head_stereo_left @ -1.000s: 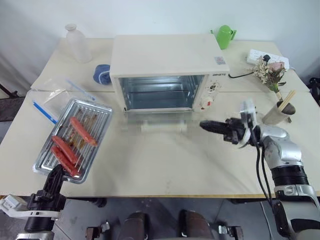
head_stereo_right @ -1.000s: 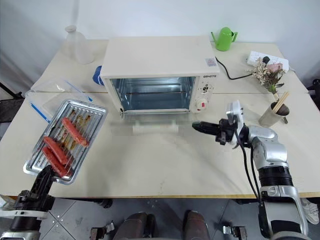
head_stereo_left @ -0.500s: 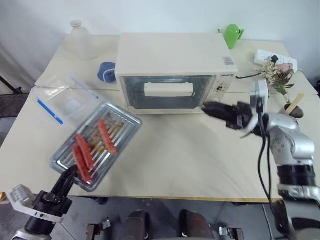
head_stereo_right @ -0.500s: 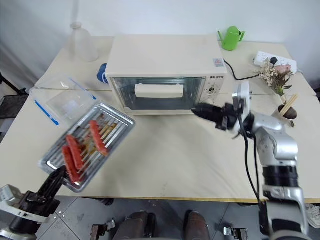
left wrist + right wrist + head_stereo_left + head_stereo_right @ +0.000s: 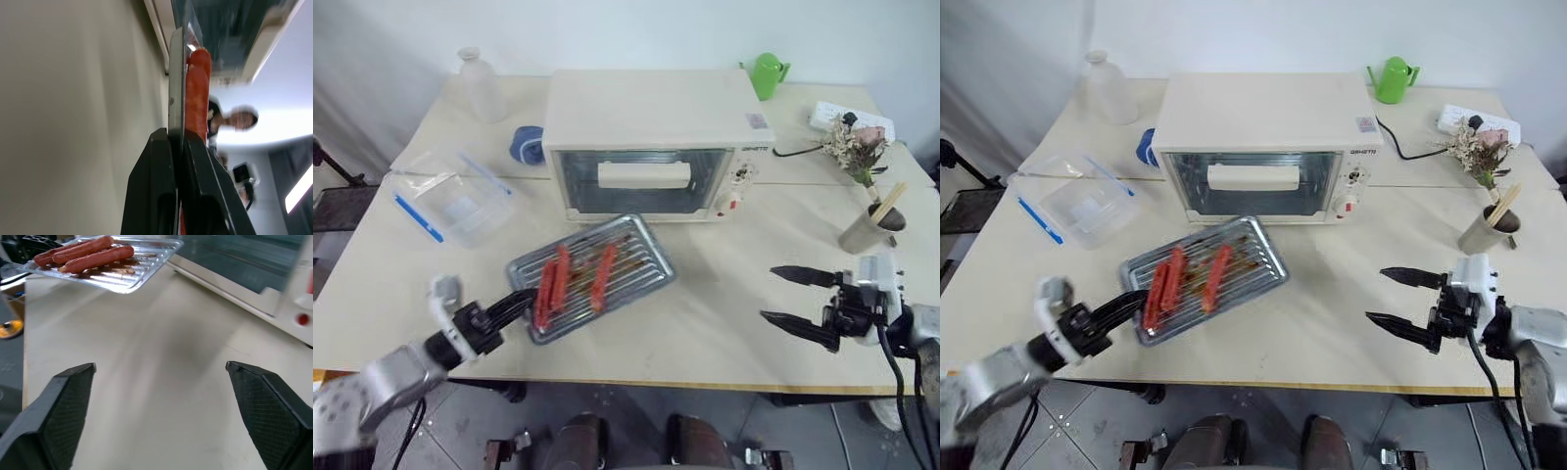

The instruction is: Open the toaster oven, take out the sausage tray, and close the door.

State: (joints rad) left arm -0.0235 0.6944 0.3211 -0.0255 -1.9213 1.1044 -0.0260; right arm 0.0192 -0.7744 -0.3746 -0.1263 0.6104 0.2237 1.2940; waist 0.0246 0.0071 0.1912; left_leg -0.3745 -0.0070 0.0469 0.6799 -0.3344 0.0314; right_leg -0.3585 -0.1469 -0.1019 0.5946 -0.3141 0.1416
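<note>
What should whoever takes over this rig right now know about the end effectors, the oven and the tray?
Left end effector: shut on the near-left edge of the sausage tray, held in front of the toaster oven.
Right end effector: open, empty, over the table at the right.
Done: tray is out with its sausages; the door is closed.
Left: judging by the held edge, set the tray flat on the table and release.

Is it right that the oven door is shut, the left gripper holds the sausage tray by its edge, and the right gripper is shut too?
Not quite. The right gripper is open, fingers spread wide, as the right wrist view shows. The door is shut and the left gripper does hold the sausage tray.
</note>
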